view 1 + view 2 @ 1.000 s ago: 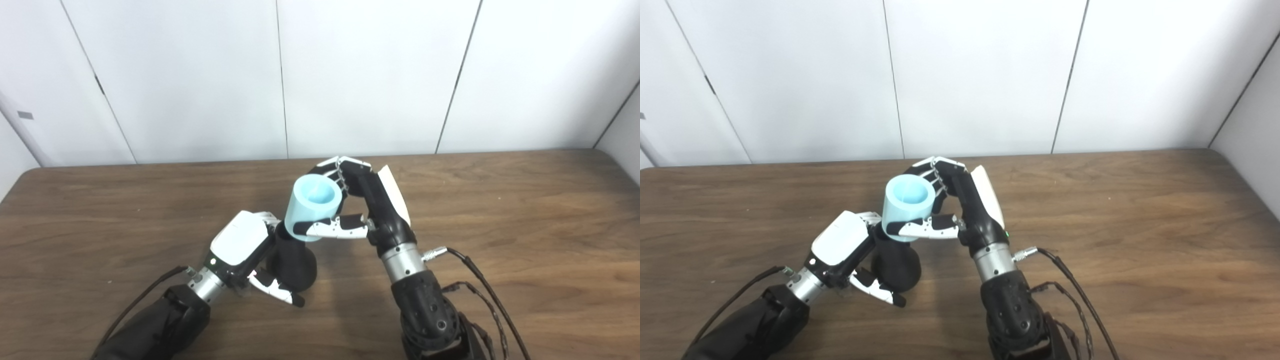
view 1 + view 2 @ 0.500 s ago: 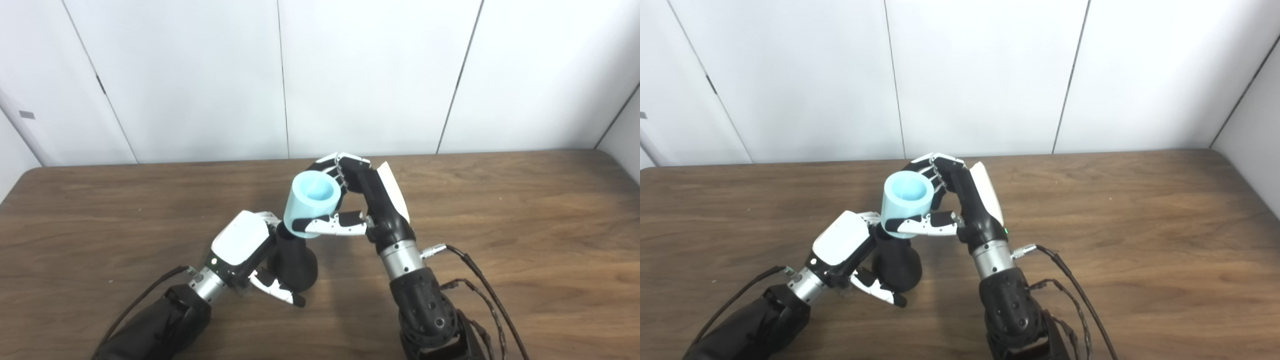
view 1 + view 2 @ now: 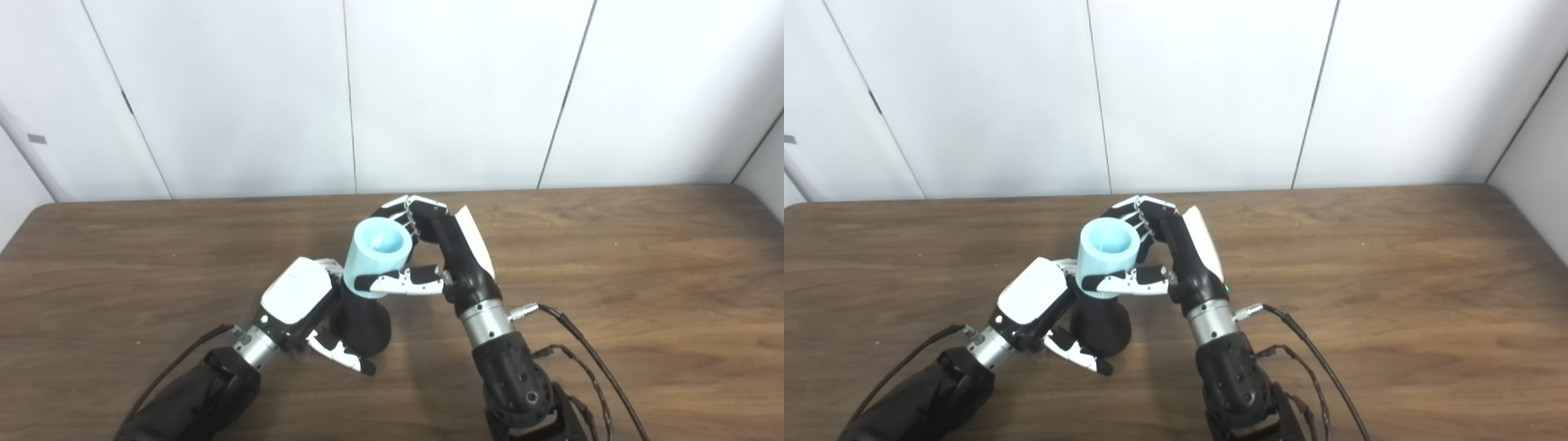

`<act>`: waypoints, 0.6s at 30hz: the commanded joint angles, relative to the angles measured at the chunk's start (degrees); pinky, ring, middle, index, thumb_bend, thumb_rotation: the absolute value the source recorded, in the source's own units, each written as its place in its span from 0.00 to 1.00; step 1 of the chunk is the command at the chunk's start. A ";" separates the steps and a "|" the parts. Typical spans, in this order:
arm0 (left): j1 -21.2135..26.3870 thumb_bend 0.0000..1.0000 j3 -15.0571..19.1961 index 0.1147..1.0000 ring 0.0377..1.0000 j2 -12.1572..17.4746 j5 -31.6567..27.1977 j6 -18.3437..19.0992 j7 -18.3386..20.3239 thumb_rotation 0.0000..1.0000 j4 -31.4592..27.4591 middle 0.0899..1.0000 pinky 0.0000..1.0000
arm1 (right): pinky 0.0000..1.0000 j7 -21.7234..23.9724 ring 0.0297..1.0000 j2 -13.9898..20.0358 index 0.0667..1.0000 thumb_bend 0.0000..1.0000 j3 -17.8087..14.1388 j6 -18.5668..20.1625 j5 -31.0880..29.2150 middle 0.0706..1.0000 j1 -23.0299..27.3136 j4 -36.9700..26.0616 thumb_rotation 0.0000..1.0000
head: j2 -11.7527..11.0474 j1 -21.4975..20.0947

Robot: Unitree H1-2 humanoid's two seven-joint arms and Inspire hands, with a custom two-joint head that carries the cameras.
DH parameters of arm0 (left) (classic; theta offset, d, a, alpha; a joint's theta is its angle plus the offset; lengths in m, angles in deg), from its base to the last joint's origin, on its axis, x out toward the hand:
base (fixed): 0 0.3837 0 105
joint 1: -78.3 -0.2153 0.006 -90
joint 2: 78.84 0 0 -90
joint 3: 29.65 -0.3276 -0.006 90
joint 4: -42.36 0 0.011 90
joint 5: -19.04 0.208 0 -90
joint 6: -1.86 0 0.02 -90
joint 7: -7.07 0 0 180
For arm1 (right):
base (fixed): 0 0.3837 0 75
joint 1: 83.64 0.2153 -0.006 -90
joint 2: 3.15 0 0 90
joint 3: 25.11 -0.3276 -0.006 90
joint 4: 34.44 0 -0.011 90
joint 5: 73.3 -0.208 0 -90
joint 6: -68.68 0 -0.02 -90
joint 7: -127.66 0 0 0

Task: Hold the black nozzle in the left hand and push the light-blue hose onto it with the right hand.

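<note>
**Hose seated on the nozzle tip, mid-desk**

At the middle of the desk point(image 3: 612, 257), the right hand point(image 3: 450, 251) is clamped on the light-blue hose point(image 3: 375, 257): its thumb crosses the near side of the tube low down, and its fingers point(image 3: 411, 208) curl round the far right side. The hose is a short, thick-walled tube. Its long axis stands nearly upright, leaning a little to the right and away, with the open mouth pointing up toward the cameras. Its lower end sits over the narrow top of the black nozzle point(image 3: 362, 321), touching it.

The left hand point(image 3: 300, 306) is closed on the black nozzle from the left; its thumb wraps across the near side of the wide base. The nozzle stands upright, wide end down near the desk and narrow end pointing up into the hose. Whether the base touches the wood cannot be told.

Behind the desk rises a white panelled wall point(image 3: 429, 92).
</note>
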 commanded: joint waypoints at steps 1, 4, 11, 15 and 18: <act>-13.39 0.50 -5.81 0.45 0.44 -10.54 0.13 -1.32 -0.19 0.00 9.17 0.40 0.61 | 0.25 -1.27 0.36 -2.32 0.51 0.51 0.59 -4.07 0.10 0.41 3.43 -3.13 0.00 | 0.05 0.02; -13.32 0.50 -5.88 0.45 0.44 -10.65 -0.04 -1.33 -0.04 0.00 9.35 0.39 0.61 | 0.25 -1.04 0.36 -2.43 0.51 0.51 0.59 -4.00 -0.13 0.41 3.50 -3.28 0.00 | 0.06 0.26; -13.51 0.50 -5.74 0.45 0.45 -10.69 0.40 -1.31 0.47 0.00 8.86 0.39 0.62 | 0.25 -0.43 0.36 -2.02 0.51 0.51 0.33 -4.36 -0.80 0.41 3.33 -2.76 0.00 | 0.07 0.40; -13.44 0.50 -5.74 0.45 0.45 -10.87 0.53 -1.32 0.39 0.00 9.16 0.39 0.62 | 0.24 -0.48 0.35 -2.09 0.51 0.51 0.37 -4.68 -1.00 0.41 3.57 -2.08 0.00 | 0.07 0.56; -13.56 0.50 -5.36 0.45 0.45 -10.94 0.72 -1.30 1.03 0.00 8.90 0.39 0.62 | 0.24 -0.41 0.36 -2.11 0.51 0.51 0.51 -4.91 -1.07 0.41 3.80 -1.96 0.00 | 0.10 0.51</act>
